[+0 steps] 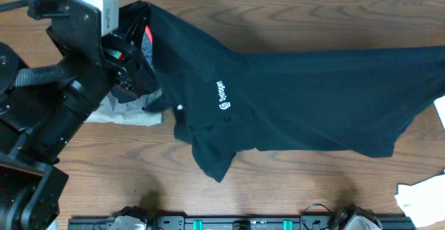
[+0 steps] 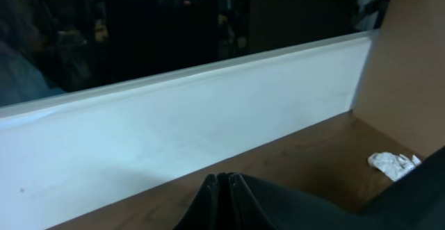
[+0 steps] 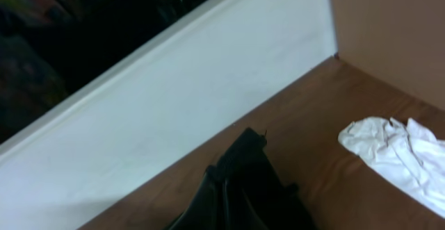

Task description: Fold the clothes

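- Left gripper (image 2: 224, 188): jaws clamped on a pinched fold of the black T-shirt (image 1: 313, 98); the dark fingers were hard to tell from the cloth
- Right gripper (image 3: 240, 188): jaws likewise closed on a bunch of the same black fabric at the bottom of its view
- The T-shirt ran stretched from the upper left across to the right edge of the counter (image 1: 292, 188), with its white logo (image 1: 222, 96) facing up
- Grey garments (image 1: 132, 115) lay just beside the shirt's left end
- A crumpled white cloth (image 3: 393, 153) lay near the right gripper
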Motion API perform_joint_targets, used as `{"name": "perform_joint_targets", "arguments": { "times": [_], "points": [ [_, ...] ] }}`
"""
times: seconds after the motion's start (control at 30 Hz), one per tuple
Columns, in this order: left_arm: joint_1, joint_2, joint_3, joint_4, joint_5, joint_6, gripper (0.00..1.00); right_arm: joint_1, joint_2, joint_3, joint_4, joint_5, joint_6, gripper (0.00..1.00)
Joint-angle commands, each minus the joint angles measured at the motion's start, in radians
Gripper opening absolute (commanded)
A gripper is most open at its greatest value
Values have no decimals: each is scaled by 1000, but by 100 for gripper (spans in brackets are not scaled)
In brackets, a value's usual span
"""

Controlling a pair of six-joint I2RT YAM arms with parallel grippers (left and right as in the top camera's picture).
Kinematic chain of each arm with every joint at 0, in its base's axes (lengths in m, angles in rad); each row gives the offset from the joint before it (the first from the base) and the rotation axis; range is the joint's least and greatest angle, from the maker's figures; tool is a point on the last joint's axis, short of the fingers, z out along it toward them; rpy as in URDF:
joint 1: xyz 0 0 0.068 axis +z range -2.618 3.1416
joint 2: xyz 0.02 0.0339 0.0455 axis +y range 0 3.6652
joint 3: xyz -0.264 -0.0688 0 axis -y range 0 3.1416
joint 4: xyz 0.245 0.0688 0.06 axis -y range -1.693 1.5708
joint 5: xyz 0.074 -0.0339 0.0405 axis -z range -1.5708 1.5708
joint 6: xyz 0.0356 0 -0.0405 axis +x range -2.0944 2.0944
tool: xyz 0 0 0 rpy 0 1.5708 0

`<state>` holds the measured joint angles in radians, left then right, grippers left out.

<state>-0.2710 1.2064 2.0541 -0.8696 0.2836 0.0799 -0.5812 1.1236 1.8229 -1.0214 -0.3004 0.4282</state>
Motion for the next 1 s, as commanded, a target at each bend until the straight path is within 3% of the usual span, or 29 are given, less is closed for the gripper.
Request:
{"name": "perform_joint_targets", "arguments": {
  "times": [0.0, 0.17, 0.3, 0.43, 0.7, 0.97],
  "points": [
    [6, 58, 27, 33, -87, 24, 6, -1, 71, 15, 15, -5, -18, 1],
    [6, 203, 27, 247, -91, 177, 6, 6, 177, 15, 262, -156, -125, 1],
    [6, 245, 32, 357, -98, 173, 6, -11, 201, 16, 368, -269, -121, 1],
    [-9, 187, 34, 272, -97, 128, 6, -43, 169, 21, 278, -313, -107, 1],
    [-93, -60, 34, -51, -86, 125, 6, -52, 29, 21, 31, -302, -115, 1],
    [-107, -214, 33, -126, -86, 41, 6, -51, -95, 21, -64, -280, -114, 1]
  ]
}}
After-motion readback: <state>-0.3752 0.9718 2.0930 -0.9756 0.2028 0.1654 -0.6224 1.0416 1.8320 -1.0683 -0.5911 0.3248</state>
